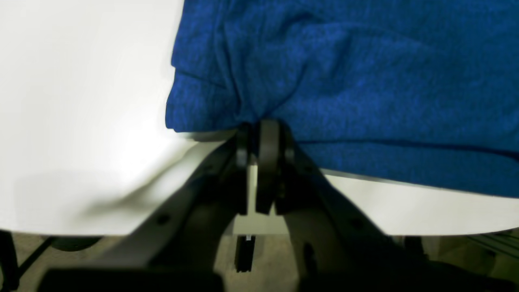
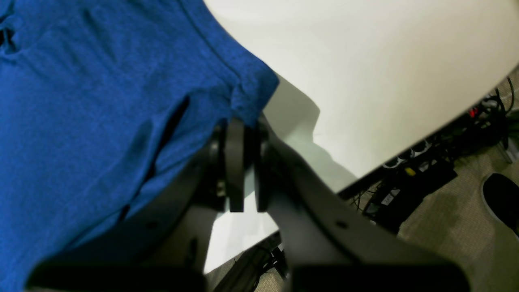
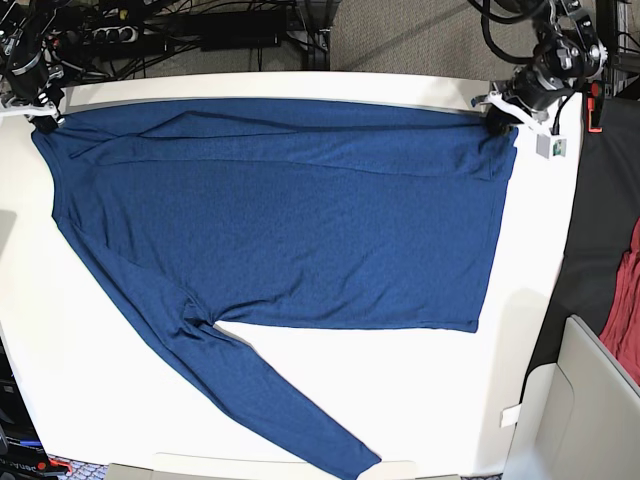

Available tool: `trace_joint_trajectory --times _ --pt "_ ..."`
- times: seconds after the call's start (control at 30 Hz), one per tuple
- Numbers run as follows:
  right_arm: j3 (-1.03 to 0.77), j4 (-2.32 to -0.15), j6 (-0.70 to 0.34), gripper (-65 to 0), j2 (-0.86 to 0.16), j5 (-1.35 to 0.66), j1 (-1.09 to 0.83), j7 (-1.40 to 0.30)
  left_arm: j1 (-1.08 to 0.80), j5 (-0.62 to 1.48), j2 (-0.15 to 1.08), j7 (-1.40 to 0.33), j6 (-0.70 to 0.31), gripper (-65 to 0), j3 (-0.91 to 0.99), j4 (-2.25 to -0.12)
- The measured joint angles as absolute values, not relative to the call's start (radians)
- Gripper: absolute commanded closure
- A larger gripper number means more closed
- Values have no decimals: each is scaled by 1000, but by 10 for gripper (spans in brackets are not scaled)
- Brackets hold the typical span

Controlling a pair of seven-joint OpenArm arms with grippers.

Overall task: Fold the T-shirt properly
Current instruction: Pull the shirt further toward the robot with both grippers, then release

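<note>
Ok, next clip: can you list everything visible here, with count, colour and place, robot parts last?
T-shirt: one, dark blue, long-sleeved, spread over the table, one sleeve trailing toward the near edge in the base view.
Table: one, white, under the shirt.
Red cloth: one, reddish-maroon, off the table at the base view's right edge.
Cables and power strips: several, black, on the floor beyond the far edge.
White box edge: one, off-white, lower right corner of the base view.
Left gripper: one, black, shut on the T-shirt at a far corner.
Right gripper: one, black, shut on the T-shirt at the other far corner.
</note>
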State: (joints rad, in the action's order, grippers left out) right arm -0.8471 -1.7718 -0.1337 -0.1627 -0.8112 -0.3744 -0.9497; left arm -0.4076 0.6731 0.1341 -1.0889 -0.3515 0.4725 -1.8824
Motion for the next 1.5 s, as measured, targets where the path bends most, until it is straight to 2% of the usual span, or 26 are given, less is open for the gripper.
trace_joint_trajectory --times 1.0,1.2,1.3,1.43,1.5 --pt "-849 -1772 -130 -20 -146 -808 -383 -948 -479 673 139 -1089 -352 -2 472 -1899" --pt "-893 -1772 -130 -23 -145 -808 -394 -950 -479 677 138 -1089 -352 -4 472 -1899" --pt "-896 -1772 -130 -66 -144 -808 -394 -950 -482 677 136 -1092 -352 -8 472 -1899" --pt "-897 -1772 -129 -158 -144 -808 -394 -950 -491 676 136 -1126 -352 -58 472 -1899" --pt "-897 -1772 -129 -168 -144 -808 -397 -950 -490 677 136 -1124 -352 -75 472 -1899"
